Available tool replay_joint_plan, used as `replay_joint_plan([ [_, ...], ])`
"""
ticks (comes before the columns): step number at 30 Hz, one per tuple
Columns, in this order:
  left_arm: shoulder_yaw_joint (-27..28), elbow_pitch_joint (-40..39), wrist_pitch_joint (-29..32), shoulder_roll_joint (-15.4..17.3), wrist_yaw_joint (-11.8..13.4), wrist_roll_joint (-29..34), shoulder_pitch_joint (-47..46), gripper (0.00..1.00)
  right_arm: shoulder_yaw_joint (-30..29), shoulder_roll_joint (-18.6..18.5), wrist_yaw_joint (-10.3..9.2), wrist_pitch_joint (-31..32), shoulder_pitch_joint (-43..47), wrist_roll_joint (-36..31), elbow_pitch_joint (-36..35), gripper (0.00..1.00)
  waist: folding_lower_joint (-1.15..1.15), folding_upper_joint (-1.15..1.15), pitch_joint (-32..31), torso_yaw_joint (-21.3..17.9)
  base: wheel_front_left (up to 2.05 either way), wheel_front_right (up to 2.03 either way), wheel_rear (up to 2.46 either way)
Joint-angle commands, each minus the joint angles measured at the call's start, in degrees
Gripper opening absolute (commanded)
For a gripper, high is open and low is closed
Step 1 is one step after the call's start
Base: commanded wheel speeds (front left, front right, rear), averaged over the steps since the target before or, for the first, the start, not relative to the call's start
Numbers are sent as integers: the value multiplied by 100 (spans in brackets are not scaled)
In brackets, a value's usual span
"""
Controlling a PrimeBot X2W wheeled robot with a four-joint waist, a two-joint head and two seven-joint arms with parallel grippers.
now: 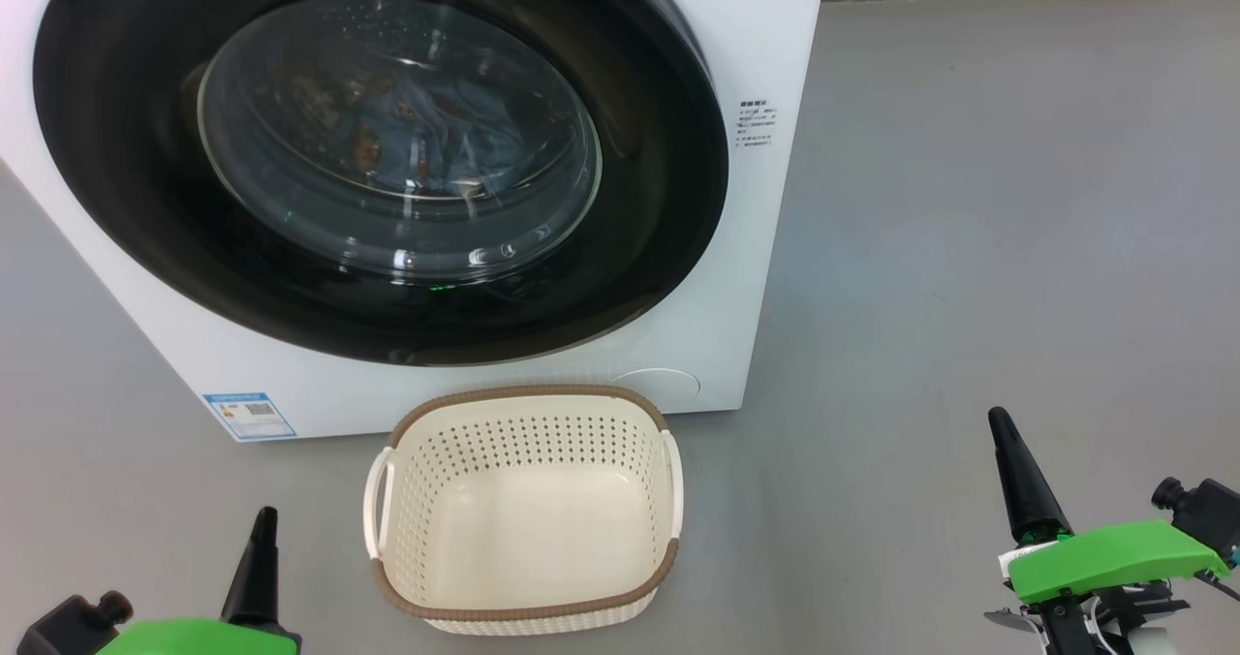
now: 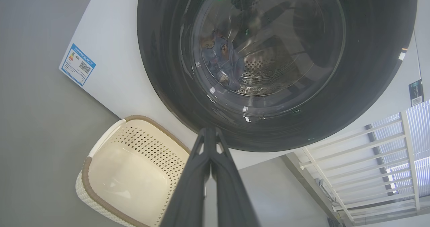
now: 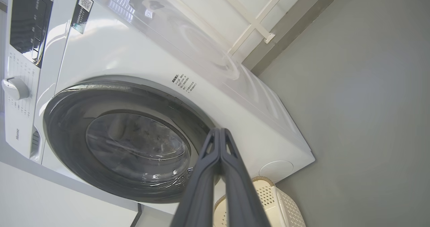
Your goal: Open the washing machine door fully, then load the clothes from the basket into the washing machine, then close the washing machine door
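The white washing machine (image 1: 765, 248) stands with its round black door (image 1: 136, 209) closed flat against the front. Behind the glass porthole lie the light blue clothes (image 1: 407, 122) with brown bear prints, also seen as the clothes (image 2: 221, 59) inside the steel drum. The cream basket (image 1: 528, 510) sits on the floor before the machine and holds nothing. My left gripper (image 1: 263, 517) is shut at the lower left, beside the basket. My right gripper (image 1: 998, 421) is shut at the lower right, apart from everything. The door (image 3: 67, 119) and basket (image 3: 268, 200) also appear in the right wrist view.
Grey floor (image 1: 969, 200) spreads to the right of the machine. A blue label (image 1: 249, 415) marks the machine's lower left corner. A control panel with a knob (image 3: 15, 87) runs along the machine's top. A white barred window frame (image 2: 369, 166) lines the wall behind.
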Motion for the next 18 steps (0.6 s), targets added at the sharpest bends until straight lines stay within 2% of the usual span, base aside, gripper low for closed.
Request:
replay_joint_plan([
  [1,154,-104,51,67,-9,-156,-240,0,14,-27,-3,48,-27,174,-129,0,0,0,-4,2,0,0,0],
  [18,294,-61,337,-1,-12,-1052,-283,0,-115,46,-4,335,-2,1158,-107,0,0,0,-59,21,0,0,0],
])
